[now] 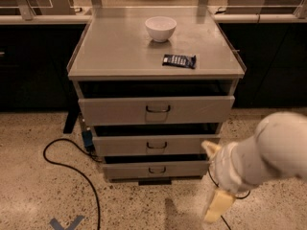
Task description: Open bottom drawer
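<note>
The grey metal cabinet point(96, 56) has three drawers. The bottom drawer point(124, 170) is the lowest and shortest panel, with a small dark wire handle point(157, 169) at its centre and a dark gap above its front. My gripper point(207, 182) is at the lower right, just right of the bottom drawer's front corner and in front of it. Its cream fingers point(218, 207) stand wide apart, with nothing between them. The white arm point(268, 152) comes in from the right edge. The gripper does not touch the handle.
A white bowl point(160, 28) and a dark packet point(179, 60) lie on the cabinet top. A black cable point(72, 166) loops on the speckled floor at the left, with a blue tape mark point(67, 223) near the bottom edge. Dark counters stand behind on both sides.
</note>
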{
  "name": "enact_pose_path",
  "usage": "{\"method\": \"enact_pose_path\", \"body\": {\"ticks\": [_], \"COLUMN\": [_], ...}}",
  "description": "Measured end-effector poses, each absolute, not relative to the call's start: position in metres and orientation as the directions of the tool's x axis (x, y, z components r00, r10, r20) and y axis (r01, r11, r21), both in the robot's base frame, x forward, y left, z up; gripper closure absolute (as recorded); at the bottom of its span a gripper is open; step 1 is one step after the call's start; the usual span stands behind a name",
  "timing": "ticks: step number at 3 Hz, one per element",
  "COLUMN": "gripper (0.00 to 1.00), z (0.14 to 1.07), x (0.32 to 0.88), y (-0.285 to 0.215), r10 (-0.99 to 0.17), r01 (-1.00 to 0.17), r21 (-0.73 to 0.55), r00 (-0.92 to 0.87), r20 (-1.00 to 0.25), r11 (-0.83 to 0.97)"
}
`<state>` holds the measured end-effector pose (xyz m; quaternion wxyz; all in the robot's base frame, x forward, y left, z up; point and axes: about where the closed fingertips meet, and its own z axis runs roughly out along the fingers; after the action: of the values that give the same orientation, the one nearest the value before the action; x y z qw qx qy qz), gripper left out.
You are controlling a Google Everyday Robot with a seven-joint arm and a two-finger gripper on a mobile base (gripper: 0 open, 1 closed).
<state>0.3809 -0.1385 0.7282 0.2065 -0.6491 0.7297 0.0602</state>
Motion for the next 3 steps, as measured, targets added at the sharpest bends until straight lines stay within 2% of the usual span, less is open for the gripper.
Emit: {"method": "enact_pose_path", "body": {"ticks": [2, 3], "gripper": [0.00, 0.00], "z": [0.511, 0.443], "x": [0.304, 0.282], "y": [-0.062, -0.022], "r10": [-0.871, -0.841], "r01": [-0.996, -0.989], "r21": [0.082, 0.150], "r00": [-0.078, -0.093], "r20": [-0.484, -0.534], "r11": [0.044, 0.014]}}
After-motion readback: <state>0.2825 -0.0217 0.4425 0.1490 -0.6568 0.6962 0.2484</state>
